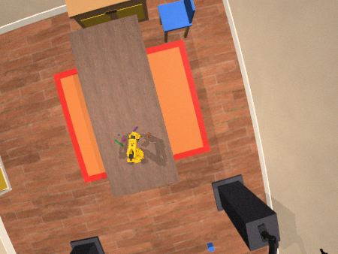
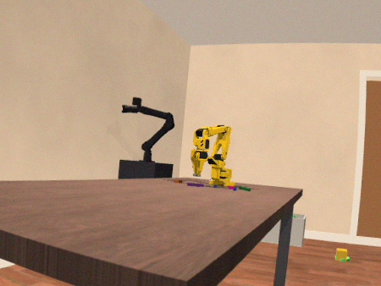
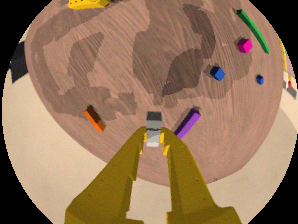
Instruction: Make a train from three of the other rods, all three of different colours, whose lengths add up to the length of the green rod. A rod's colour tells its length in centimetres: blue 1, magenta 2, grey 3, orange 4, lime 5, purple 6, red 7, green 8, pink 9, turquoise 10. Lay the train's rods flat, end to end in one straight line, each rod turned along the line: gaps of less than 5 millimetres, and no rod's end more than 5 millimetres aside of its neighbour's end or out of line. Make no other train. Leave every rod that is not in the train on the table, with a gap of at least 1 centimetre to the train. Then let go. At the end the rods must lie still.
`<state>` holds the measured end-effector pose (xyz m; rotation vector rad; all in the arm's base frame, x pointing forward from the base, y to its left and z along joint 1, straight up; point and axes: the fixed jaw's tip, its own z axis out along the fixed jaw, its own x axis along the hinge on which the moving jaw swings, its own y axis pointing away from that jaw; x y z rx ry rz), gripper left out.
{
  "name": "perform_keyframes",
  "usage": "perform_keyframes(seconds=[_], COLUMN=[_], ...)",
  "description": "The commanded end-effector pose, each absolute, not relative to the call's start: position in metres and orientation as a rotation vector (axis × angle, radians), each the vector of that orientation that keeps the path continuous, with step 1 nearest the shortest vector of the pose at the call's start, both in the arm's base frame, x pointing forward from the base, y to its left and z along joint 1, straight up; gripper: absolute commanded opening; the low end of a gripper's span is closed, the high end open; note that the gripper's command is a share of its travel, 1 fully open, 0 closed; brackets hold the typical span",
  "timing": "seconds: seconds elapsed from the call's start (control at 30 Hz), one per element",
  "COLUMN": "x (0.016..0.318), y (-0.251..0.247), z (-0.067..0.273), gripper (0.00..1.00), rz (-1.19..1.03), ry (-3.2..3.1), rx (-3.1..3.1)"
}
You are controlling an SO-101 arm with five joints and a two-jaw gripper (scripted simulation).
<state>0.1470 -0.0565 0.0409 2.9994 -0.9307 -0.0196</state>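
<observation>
My gripper [image 2: 196, 172] [image 3: 153, 137] is shut on the grey rod [image 2: 195, 174] [image 3: 154, 122], which sticks out past the fingertips above the table. The purple rod [image 1: 135, 128] [image 2: 195, 184] [image 3: 189, 123] lies right of the fingertips in the wrist view, the orange rod [image 1: 149, 134] [image 2: 178, 181] [image 3: 94, 120] left. One blue rod [image 3: 217, 73] lies between purple and the magenta rod [image 1: 124, 140] [image 3: 245, 45]; another blue rod [image 1: 119, 134] [image 3: 260, 80] lies farther right. The green rod [image 1: 119, 143] [image 2: 245, 189] [image 3: 256, 33] lies beyond magenta. The rods on the table lie apart.
The long brown table [image 1: 113, 75] [image 2: 127, 220] carries the arm and rods. The yellow arm base [image 1: 135, 155] [image 2: 220, 175] stands near the rods; part of it shows at the top of the wrist view. The arm's shadow falls across the table.
</observation>
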Motion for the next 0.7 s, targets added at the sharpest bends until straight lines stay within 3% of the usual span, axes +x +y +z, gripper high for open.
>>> perform_keyframes(seconds=[0.0,0.67], x=[0.162,0.177], y=[-0.049,0.007], z=[0.049,0.045], gripper=[0.0,0.0], rz=[0.085,0.085], ry=[-0.696,0.355], rx=[3.061,3.119])
